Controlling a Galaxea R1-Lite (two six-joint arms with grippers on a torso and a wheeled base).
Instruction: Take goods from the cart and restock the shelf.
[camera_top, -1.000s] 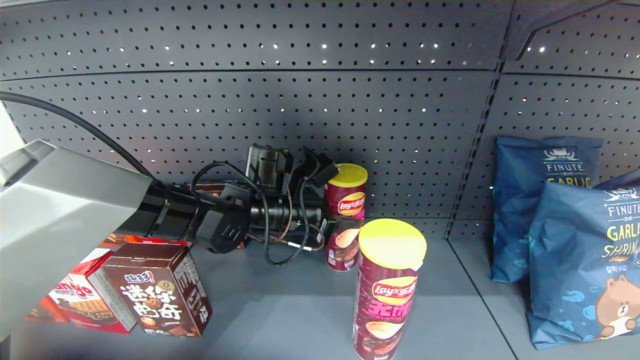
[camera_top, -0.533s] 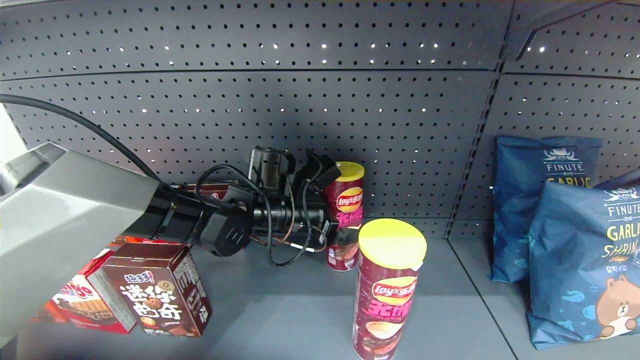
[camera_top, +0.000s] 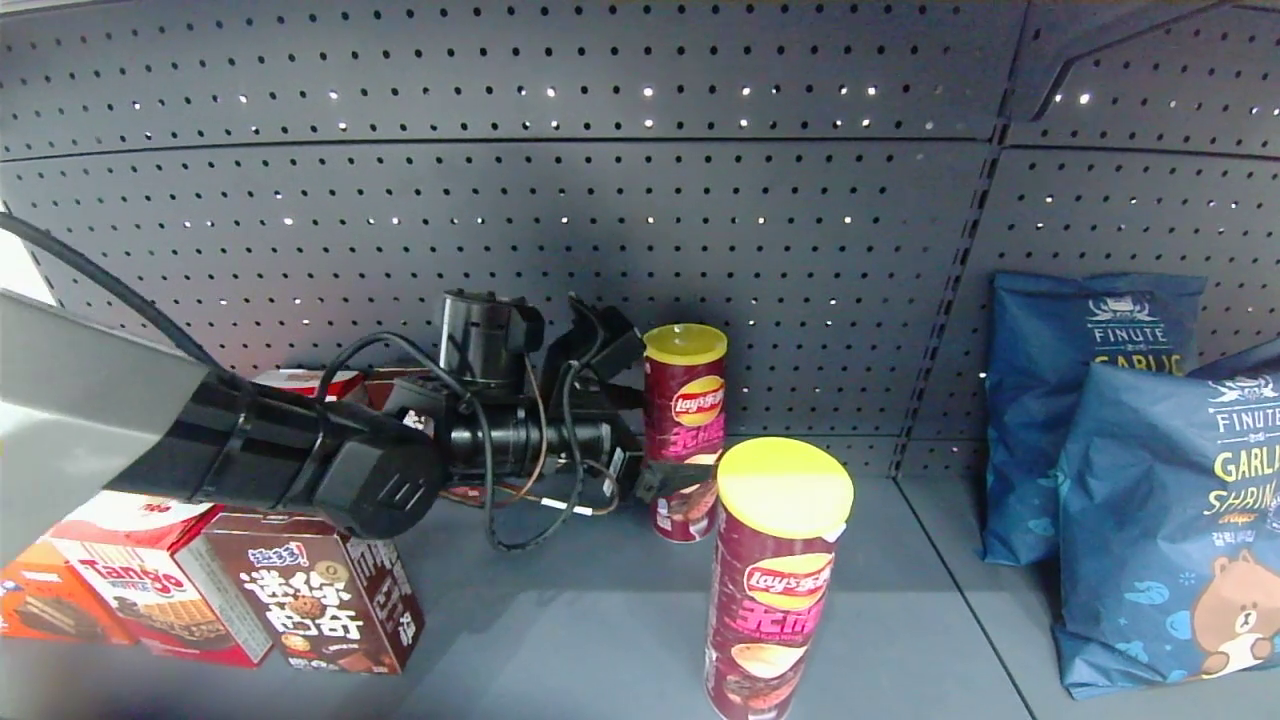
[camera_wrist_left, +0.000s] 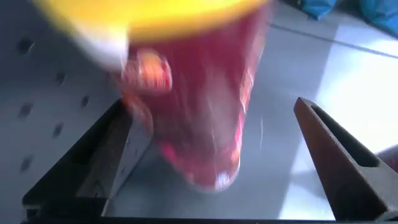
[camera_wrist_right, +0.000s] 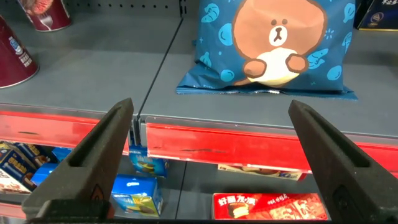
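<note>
Two maroon chip cans with yellow lids stand upright on the grey shelf (camera_top: 560, 620). The rear can (camera_top: 685, 420) is close to the pegboard; the front can (camera_top: 775, 580) is near the shelf's edge. My left gripper (camera_top: 637, 410) is open just left of the rear can, one finger beside its upper part and one across its lower part. In the left wrist view that can (camera_wrist_left: 199, 106) is blurred between the wide-spread fingers of the left gripper (camera_wrist_left: 217, 168). My right gripper (camera_wrist_right: 211, 155) hangs open and holds nothing in front of the shelf's red front strip (camera_wrist_right: 249, 140).
A brown chocolate box (camera_top: 320, 590) and a red wafer box (camera_top: 140, 590) stand at the shelf's left front. Blue snack bags (camera_top: 1160, 520) lean at the right, past a shelf divider. The pegboard (camera_top: 700, 200) closes the back. Free shelf lies between boxes and front can.
My left arm has drawn back to the left from the rear can. The can has settled upright and stays in place. The front can and the boxes have not moved.
</note>
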